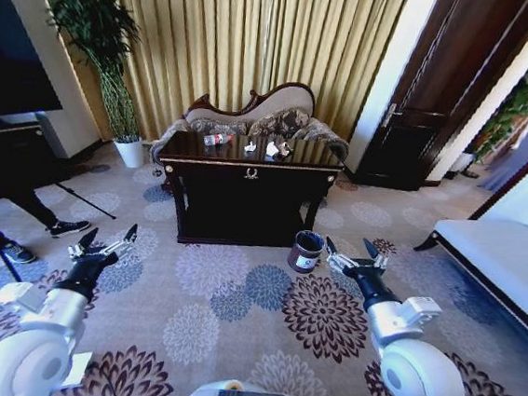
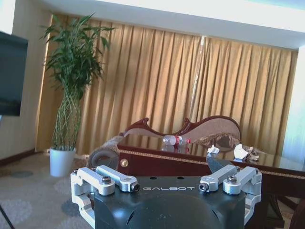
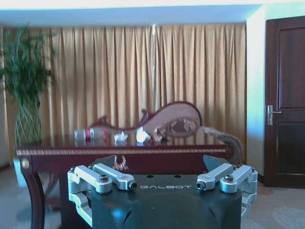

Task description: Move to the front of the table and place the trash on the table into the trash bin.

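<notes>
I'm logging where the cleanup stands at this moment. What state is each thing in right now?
Bottle: lying on its side on the table, cap on.
Paper wads: crumpled, on the table beside the bottle.
Trash bin: upright on the carpet by the table's front right corner, open-topped.
Left gripper: fingers open, empty, short of the table.
Right gripper: fingers open, empty, near the bin.
Door: closed.

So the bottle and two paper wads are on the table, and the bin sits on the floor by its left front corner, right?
Not quite. The bottle and paper wads are on the table, but the bin stands on the floor by its right front corner, as the head view shows.
</notes>
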Controlling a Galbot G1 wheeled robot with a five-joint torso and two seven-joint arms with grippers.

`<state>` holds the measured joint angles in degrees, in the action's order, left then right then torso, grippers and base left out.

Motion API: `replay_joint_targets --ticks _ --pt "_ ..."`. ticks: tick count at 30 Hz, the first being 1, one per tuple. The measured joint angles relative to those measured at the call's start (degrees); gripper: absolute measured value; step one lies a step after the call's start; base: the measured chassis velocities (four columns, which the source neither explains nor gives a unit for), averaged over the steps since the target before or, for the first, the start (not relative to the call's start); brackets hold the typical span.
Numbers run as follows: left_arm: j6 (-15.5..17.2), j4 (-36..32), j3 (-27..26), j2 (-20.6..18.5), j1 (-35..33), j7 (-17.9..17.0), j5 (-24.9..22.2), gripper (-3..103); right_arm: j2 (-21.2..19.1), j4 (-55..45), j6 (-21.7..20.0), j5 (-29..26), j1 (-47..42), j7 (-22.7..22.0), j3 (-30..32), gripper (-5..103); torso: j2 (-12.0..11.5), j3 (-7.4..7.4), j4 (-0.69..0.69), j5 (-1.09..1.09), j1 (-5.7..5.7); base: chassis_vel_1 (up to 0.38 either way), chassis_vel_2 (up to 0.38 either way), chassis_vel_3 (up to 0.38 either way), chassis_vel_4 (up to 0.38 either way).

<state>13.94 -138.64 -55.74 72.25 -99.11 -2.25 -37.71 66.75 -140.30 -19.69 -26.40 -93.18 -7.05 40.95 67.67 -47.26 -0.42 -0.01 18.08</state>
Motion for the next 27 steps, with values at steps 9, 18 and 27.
replay_joint_targets --ticks 9,18,27 --pt "-0.4 0.0 -1.5 -1.7 0.0 -1.3 8.6 100 -0.1 -0.4 -1.3 6.5 -2.9 -1.4 0.0 100 0.0 0.0 -0.01 0.01 0.0 0.0 0.0 0.0 0.0" --pt "-1.0 -0.5 -2.4 -1.6 -0.8 -1.3 11.6 100 0.8 -1.0 2.4 9.9 -3.8 -1.3 0.2 100 0.0 0.0 0.0 0.01 0.0 0.0 0.0 0.0 0.0" --pt "-1.0 -1.3 -2.3 -0.8 -1.8 -0.5 7.8 100 1.2 -2.2 2.0 8.3 -4.0 -0.2 0.3 100 0.0 0.0 0.0 0.01 0.0 0.0 0.0 0.0 0.0"
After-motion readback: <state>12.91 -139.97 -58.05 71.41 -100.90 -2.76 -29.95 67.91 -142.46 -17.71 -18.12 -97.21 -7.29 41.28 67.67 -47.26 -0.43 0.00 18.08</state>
